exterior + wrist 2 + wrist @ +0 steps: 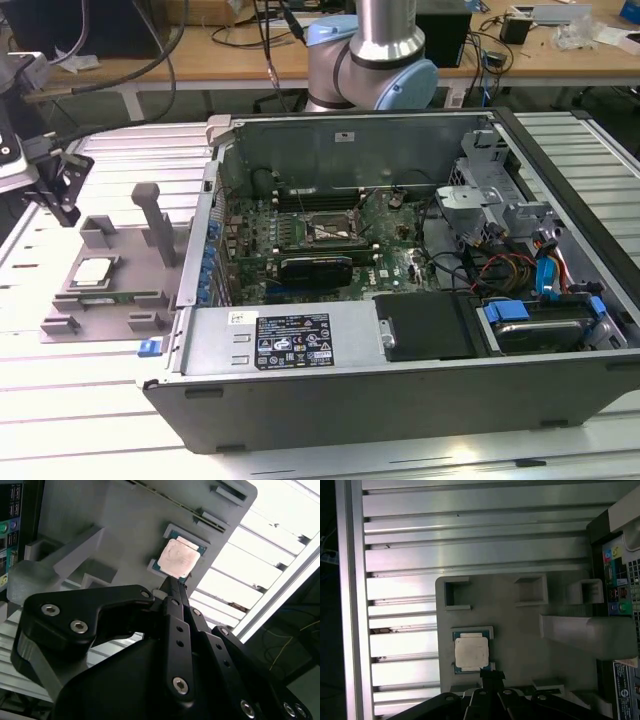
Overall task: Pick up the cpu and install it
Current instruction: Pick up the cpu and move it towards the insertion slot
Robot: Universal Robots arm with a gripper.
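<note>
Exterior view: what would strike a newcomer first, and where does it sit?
The open computer case fills the centre and the exterior view's right, its motherboard exposed. At the exterior view's left, the silvery cpu lies on a grey tray, the hand hovering nearby.

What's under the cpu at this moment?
The cpu lies flat in a shallow framed recess of the grey tray, which rests on the slatted metal table. The recess floor beneath it is covered, so it cannot be seen.
</note>
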